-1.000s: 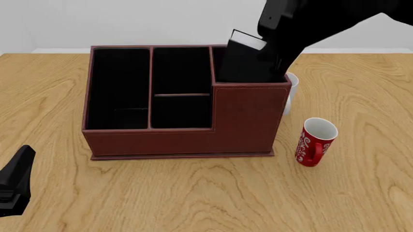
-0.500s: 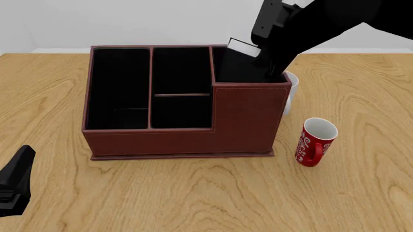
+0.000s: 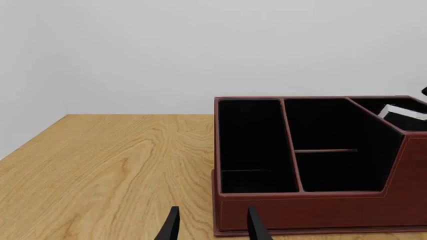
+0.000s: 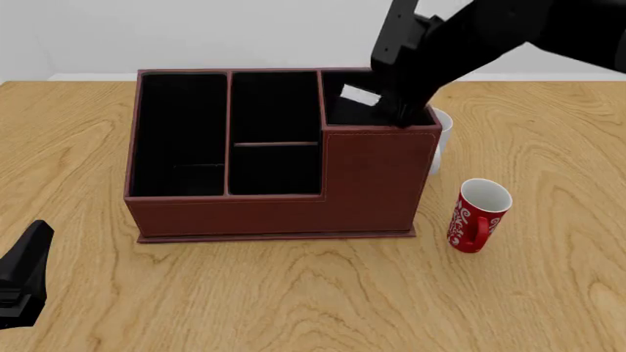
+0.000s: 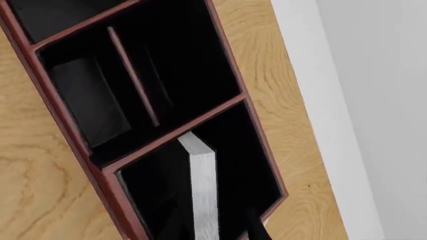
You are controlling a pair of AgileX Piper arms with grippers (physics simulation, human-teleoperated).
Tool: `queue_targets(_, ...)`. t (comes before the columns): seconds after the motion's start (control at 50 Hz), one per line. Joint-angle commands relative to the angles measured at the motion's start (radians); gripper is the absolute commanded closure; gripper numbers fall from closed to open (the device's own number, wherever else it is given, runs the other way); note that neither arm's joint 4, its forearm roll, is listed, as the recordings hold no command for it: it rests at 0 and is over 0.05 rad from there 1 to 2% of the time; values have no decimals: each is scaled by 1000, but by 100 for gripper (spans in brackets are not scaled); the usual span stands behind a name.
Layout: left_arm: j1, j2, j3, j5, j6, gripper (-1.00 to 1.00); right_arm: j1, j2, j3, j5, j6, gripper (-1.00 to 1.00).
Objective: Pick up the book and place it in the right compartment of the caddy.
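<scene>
- Black book (image 4: 359, 96) stands tilted inside the right compartment (image 4: 364, 110) of the caddy (image 4: 284, 205), only its white page edge showing.
- Right gripper (image 4: 389, 110) reaches into that cell; whether its fingers clamp the book cannot be told.
- Left gripper (image 3: 210, 231) hovers spread and unloaded near the desk's front-left corner.
- Red mug (image 4: 479, 215) stands right of the caddy.
</scene>
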Motion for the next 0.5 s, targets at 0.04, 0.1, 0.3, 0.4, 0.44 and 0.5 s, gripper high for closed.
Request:
queue_targets(0.04, 0, 0, 0, 0, 0, -100, -9, 7, -24, -5, 3, -100)
queue_targets(0.1, 0, 0, 0, 0, 0, -100, -10, 2, -24, -4, 1, -100)
queue_targets(0.3, 0, 0, 0, 0, 0, -100, 9, -66, 16, -15, -10, -100)
queue_targets(0.4, 0, 0, 0, 0, 0, -100, 37, -141, 50, -22, 2, -100)
queue_targets(0.44, 0, 0, 0, 0, 0, -100, 35, -181, 86, -53, -10, -100)
queue_targets(0.5, 0, 0, 0, 0, 0, -100, 35, -237, 146, -92, -26, -100)
